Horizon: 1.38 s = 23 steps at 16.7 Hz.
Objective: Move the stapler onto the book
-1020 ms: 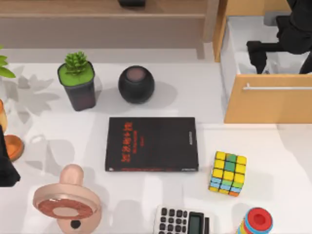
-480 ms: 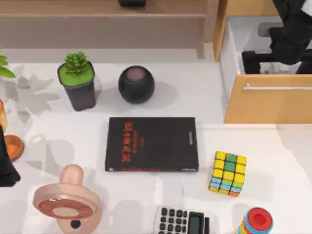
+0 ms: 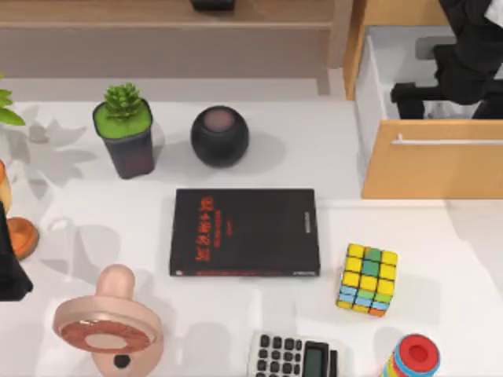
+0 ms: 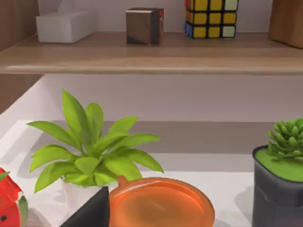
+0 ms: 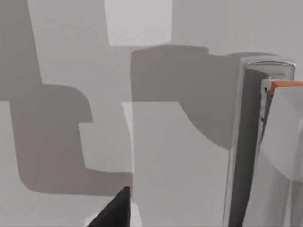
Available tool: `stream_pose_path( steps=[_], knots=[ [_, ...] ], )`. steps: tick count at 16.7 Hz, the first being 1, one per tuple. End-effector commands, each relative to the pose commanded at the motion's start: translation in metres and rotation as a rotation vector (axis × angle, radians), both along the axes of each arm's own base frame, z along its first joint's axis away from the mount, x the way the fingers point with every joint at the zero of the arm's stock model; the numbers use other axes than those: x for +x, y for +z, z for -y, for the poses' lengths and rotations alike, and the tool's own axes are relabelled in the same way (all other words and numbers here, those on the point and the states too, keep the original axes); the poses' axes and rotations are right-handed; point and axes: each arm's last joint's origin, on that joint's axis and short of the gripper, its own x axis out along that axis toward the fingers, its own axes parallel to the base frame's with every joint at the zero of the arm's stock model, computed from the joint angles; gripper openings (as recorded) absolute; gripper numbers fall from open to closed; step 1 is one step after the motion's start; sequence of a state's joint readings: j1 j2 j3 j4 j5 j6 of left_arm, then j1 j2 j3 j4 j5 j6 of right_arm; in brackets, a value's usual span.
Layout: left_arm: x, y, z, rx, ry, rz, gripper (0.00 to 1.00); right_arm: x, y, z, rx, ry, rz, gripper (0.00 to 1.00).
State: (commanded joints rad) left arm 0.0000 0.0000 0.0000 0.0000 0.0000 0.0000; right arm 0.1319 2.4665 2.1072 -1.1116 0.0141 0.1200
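Over the last second the right arm has shifted slightly over the open drawer (image 3: 431, 169), which stands beyond the book (image 3: 244, 232) and to its right in the top view. Its bulk has shifted toward the drawer's front left while the right gripper (image 3: 414, 94) has settled a little lower inside the white compartment. In the last half second it has barely moved, so I judge that the approach is over and the arm is lining up for a pick. The stapler (image 5: 244, 156) shows in the right wrist view as an upright-looking pale grey bar with an orange patch near one end, lying on the drawer's light floor just beside a dark gripper tip. The stapler is therefore well apart from the book, in the drawer, and is not yet lifted. Whether the right gripper is apart, together or closed on anything cannot be told. The arm reaches down into the drawer from the side far from the book, with the wrist bent so the camera looks along the drawer floor. The book lies flat with its cover bare, unmoved, ready to take the stapler. The left arm (image 3: 9, 267) sits parked at the table's left edge, well to the left of the book; its hand's state cannot be told either.
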Motion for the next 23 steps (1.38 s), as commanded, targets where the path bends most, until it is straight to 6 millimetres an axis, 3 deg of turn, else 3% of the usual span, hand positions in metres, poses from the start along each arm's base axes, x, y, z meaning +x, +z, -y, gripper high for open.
stream_pose_path(
  steps=[9, 19, 23],
  knots=[
    [0.000, 0.000, 0.000, 0.000, 0.000, 0.000, 1.00, 0.000, 0.000, 0.000, 0.000, 0.000, 0.000, 0.02],
    [0.000, 0.000, 0.000, 0.000, 0.000, 0.000, 1.00, 0.000, 0.000, 0.000, 0.000, -0.002, 0.001, 0.00],
    [0.000, 0.000, 0.000, 0.000, 0.000, 0.000, 1.00, -0.009, 0.028, -0.004, -0.036, -0.015, 0.015, 0.00]
  ],
)
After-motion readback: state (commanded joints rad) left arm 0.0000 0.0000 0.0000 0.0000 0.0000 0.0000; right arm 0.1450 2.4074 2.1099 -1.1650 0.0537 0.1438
